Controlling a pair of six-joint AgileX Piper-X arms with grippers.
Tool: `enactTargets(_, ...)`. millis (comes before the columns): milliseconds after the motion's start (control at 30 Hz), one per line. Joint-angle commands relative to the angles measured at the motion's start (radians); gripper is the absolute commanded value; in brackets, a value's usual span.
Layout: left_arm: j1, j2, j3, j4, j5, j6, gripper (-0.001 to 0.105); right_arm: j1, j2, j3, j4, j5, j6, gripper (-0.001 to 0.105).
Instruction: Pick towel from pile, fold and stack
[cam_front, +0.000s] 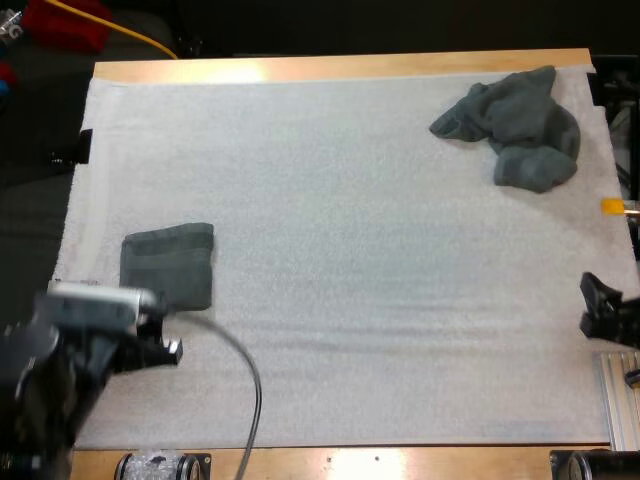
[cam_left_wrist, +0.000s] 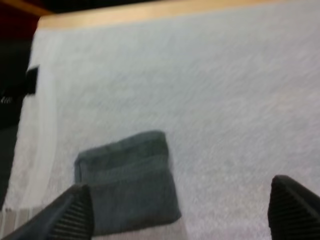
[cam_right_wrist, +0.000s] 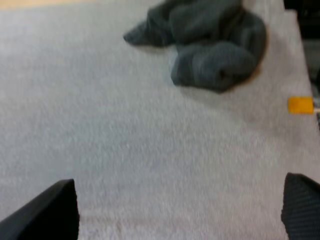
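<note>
A dark grey-green towel (cam_front: 168, 265), folded into a neat rectangle, lies flat on the white mat (cam_front: 350, 250) at its left side. My left gripper (cam_left_wrist: 179, 192) hovers just on the near side of that folded towel (cam_left_wrist: 127, 182), open, its fingers standing wide apart with nothing between them. A crumpled pile of the same towels (cam_front: 515, 125) sits at the mat's far right corner. My right gripper (cam_front: 592, 307) is at the right edge, well short of the pile (cam_right_wrist: 210, 40). It is open and empty, the fingers (cam_right_wrist: 50, 210) spread over bare mat.
The wooden table edge (cam_front: 340, 66) runs along the far side, with dark space beyond it. A metal rail (cam_front: 620, 395) lies at the near right corner. Broad bare mat stretches between the folded towel and the pile.
</note>
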Motion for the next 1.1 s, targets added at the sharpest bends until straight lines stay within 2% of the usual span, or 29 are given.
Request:
enactTargets(0, 0.0, -0.038, -0.006, 0.003, 0.014, -0.009, 0.069, -0.004, -0.032, -0.011, 0.008, -0.016, -0.011, 0.079)
enactTargets(367, 0.0, -0.29, -0.006, 0.083, 0.012, -0.009, 0.069, -0.004, -0.28, -0.011, 0.017, -0.049, -0.011, 0.079)
enactTargets(700, 0.0, -0.436, -0.007, 0.165, 0.012, 0.014, 0.069, -0.004, -0.459, -0.011, 0.118, -0.049, -0.009, 0.079)
enactTargets(867, 0.0, -0.507, 0.032, 0.185, 0.012, 0.014, 0.069, -0.004, -0.523, -0.011, 0.155, -0.049, -0.009, 0.079)
enactTargets(1067, 0.0, -0.609, 0.128, 0.247, 0.014, 0.014, 0.069, -0.004, -0.565, -0.013, 0.168, -0.047, -0.009, 0.079)
